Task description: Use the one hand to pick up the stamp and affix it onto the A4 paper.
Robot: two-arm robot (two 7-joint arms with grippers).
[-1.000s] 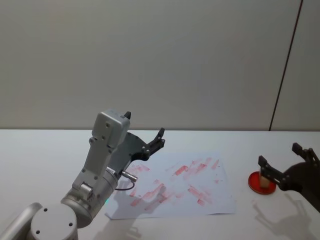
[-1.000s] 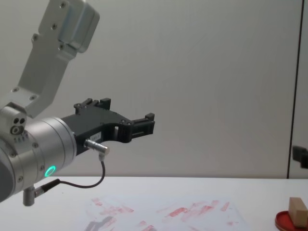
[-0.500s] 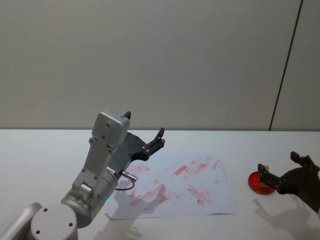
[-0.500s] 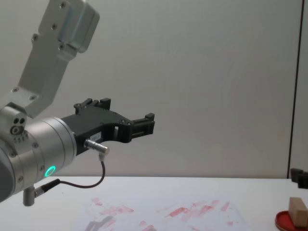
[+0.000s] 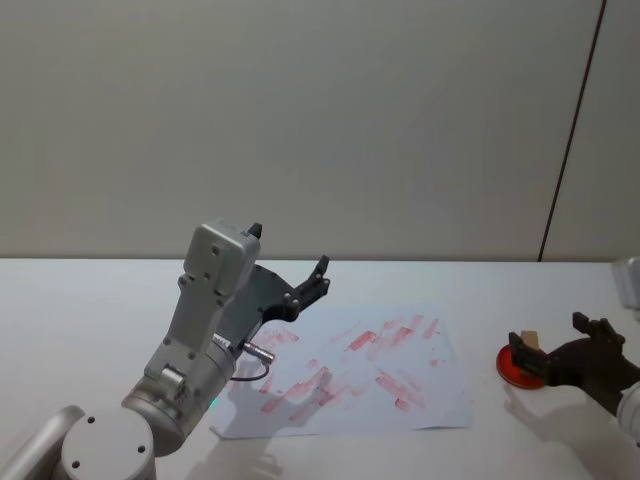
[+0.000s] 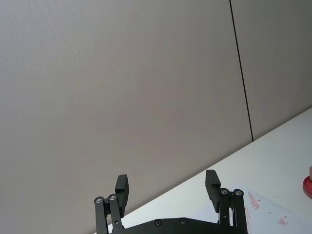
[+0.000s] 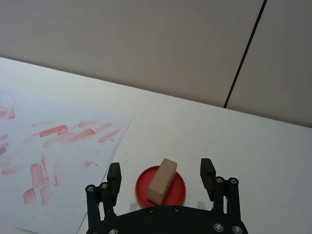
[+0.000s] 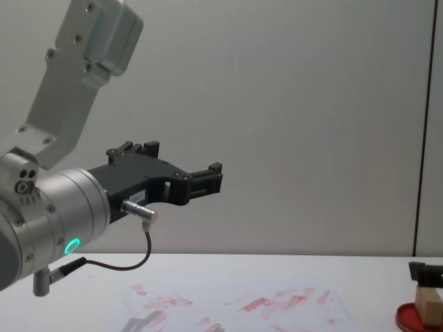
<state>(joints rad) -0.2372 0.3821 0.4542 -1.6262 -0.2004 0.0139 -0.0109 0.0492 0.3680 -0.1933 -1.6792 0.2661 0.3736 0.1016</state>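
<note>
right wrist view puts the round red ink pad on the white table, and in it the stamp, a tan wooden block standing on its base and turned at a slant across the pad. nothing else sits in the pad. the right gripper hangs over it with its black fingers spread wide, one on each side of the stamp, a clear gap left on both sides, gripping nothing. the a4 paper, covered in smudged red prints, lies flat just beside the pad without touching it.

the left gripper is held up above the paper's near left part, its fingers also wide apart and empty.

against the pictures from a second ago, the right gripper has dropped: in the chest view its finger sat well above the stamp and now hangs level with the block's top. in the head view it has drawn in so that its fingers bracket the stamp. the stamp, the pad, the paper and the left arm sit where they were.
</note>
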